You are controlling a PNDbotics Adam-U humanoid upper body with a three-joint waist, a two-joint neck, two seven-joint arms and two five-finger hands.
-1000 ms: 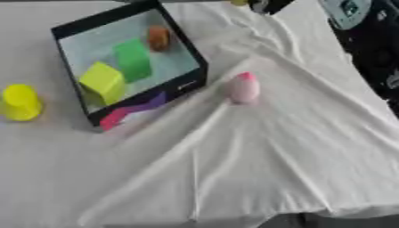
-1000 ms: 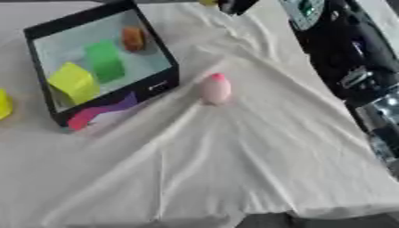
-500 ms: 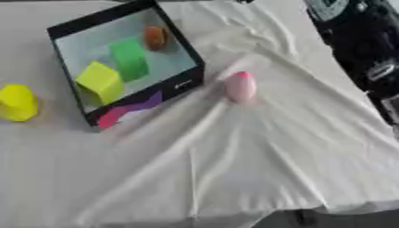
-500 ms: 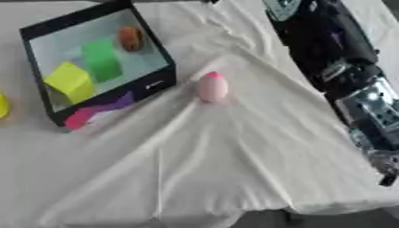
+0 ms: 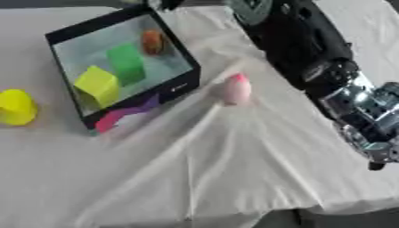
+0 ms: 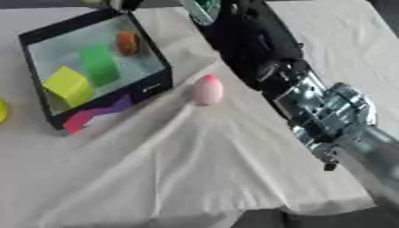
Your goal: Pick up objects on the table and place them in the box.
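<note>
Pink egg-shaped object (image 5: 234, 88) lies on the white cloth (image 5: 234, 169) near the middle of the table, just beside the near right corner of the box (image 5: 181, 85) but apart from it, its narrower, deeper pink end pointing far. That black-walled box sits to the left and farther back, turned askew, with a magenta and purple patch on its near outer wall. Inside it stand a yellow block (image 5: 97, 84) at the near left, a green block (image 5: 126, 63) just behind it, and a small orange-brown object (image 5: 152, 42) at the far end. Well out to the left, outside the box, a yellow cup-like object (image 5: 16, 107) rests on the cloth by the left edge. The cloth is creased, with folds fanning out from under the pink object toward the near edge. The robot's right arm (image 6: 311, 107) reaches in from the near right and crosses the right of the scene, black above and silver at its joints; it runs close past the right of the pink object without touching it. Its hand cannot be made out, so whether the fingers are open or curled cannot be told.
</note>
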